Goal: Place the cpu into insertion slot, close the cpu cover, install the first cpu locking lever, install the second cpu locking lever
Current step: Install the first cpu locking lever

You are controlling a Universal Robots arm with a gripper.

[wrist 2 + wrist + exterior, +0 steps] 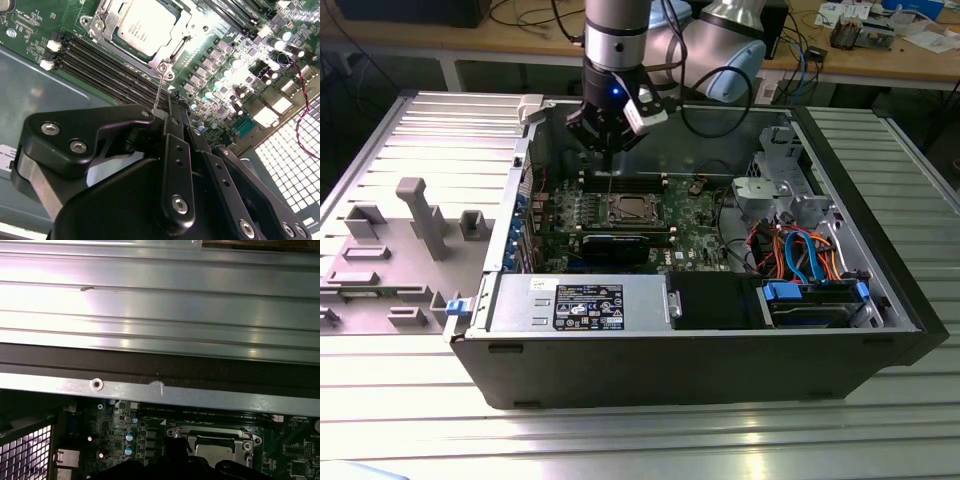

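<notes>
Ribbed metal worktop (410, 420) carries the open computer case (720, 360), and the gripper (608, 140) hangs above the memory slots (110, 67), its fingers (172, 130) drawn together on a locking lever. Already the cpu (145, 25) lies in the insertion slot (630, 209), the cpu cover (172, 42) framing it. I judge the thin, springy locking lever (159, 92) beside it wants a hold near its tip, since the slots and capacitors (235, 62) crowd close.

The cpu (142, 24) sat in the insertion slot (630, 210), apparently under the cpu cover (172, 47); the gripper (609, 150) hung above.
</notes>
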